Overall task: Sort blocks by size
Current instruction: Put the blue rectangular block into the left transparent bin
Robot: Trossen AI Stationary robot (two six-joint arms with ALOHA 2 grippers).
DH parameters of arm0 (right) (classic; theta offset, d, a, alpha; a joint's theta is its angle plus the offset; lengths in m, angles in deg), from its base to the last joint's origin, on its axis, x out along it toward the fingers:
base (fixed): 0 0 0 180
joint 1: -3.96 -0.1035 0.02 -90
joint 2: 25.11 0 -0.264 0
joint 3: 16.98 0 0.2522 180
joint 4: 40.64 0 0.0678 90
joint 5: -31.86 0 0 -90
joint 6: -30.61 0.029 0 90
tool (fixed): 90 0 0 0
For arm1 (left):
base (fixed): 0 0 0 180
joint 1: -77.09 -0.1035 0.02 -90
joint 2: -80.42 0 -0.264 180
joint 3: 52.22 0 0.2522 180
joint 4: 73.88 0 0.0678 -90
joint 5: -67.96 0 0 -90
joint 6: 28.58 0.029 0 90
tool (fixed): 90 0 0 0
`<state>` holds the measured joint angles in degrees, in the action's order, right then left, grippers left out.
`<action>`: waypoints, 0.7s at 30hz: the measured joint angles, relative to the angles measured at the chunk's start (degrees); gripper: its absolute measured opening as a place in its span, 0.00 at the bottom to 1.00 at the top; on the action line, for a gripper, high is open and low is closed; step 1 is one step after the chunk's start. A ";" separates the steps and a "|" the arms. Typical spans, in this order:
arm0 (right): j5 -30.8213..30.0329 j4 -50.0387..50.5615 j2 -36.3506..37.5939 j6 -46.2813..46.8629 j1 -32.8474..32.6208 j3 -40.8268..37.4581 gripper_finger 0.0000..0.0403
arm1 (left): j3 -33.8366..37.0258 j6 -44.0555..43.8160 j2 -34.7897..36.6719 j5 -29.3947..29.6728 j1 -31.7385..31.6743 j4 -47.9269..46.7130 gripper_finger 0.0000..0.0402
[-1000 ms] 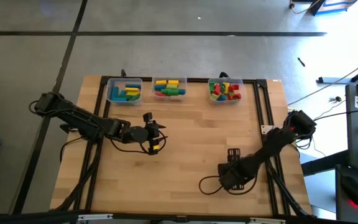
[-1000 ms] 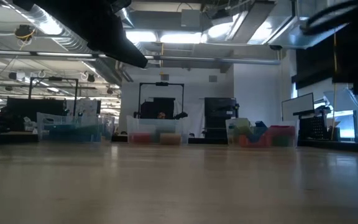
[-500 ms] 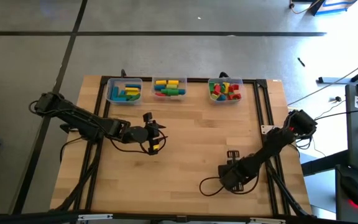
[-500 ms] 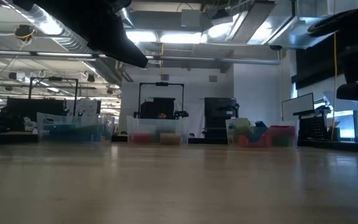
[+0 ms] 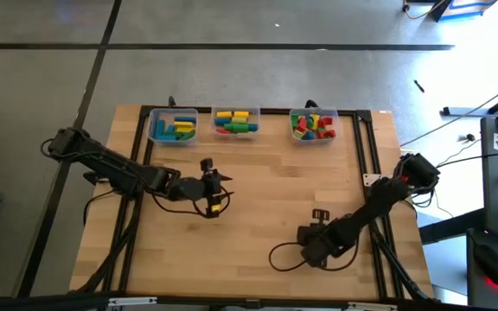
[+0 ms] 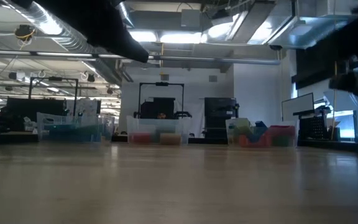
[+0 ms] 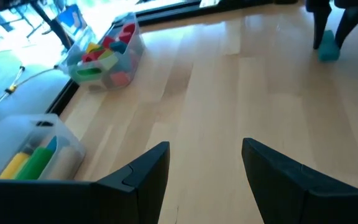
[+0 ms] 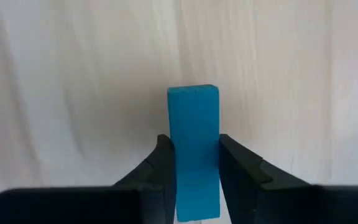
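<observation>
So yeah | right gripper fingers pinched shut on the blue block, down on the bench | block's long axis ran straight out between them | left gripper open, holding nothing, well apart | bins far off

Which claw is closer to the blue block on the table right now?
Right. The right claw has its fingers pressed on both sides of the blue block, low over the wood. The left claw hovers open, well across the table from it.
</observation>
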<state>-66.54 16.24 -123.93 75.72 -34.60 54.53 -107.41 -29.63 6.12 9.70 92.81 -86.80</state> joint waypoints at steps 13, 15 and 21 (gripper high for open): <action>-19.32 -3.58 0.17 -3.49 0.45 11.65 0.24 | 0.00 12.24 -0.49 -4.94 6.46 10.68 0.49; -20.08 -6.35 0.20 -5.19 1.25 12.36 0.24 | -0.02 15.98 -1.62 -6.68 7.22 12.03 0.49; -17.41 -16.01 0.20 -11.29 5.13 12.66 0.23 | -0.02 27.56 -8.23 -7.85 8.97 20.12 0.49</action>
<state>-83.95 0.23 -123.74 64.42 -29.47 67.19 -107.43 -2.08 -2.11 1.86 101.79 -66.68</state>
